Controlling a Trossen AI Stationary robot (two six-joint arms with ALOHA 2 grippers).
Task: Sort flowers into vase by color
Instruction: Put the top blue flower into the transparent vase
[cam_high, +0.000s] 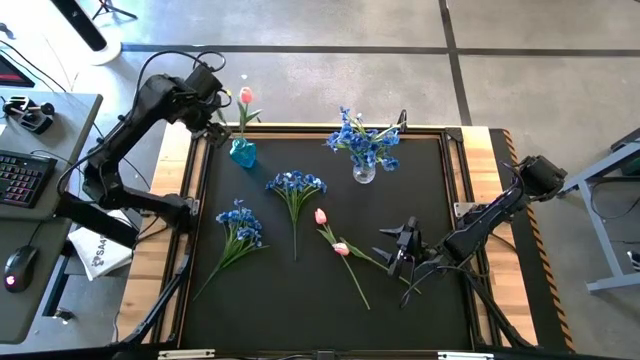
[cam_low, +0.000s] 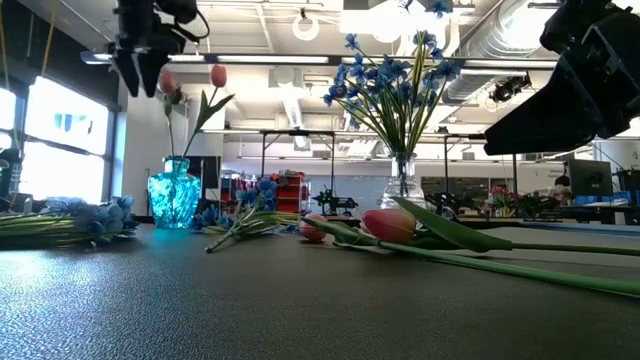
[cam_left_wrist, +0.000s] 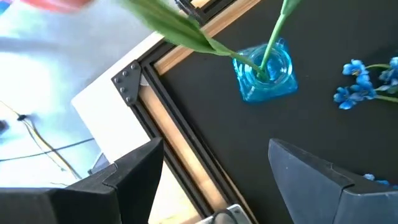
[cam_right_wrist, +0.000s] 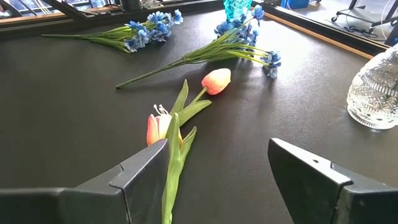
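A blue glass vase at the mat's far left holds two pink tulips, whose stems stand in the vase mouth and lean. A clear vase at the far middle holds blue flowers. Two blue bunches and two pink tulips lie flat on the mat. My left gripper hangs open, pointing down, above the mat's far-left corner beside the blue vase. My right gripper stands open low over the mat, just right of the lying tulips.
A raised wooden frame borders the black mat. A desk with a keyboard and mouse stands left of the table, and a white sheet lies by the left arm's base. Bare mat lies along the near edge.
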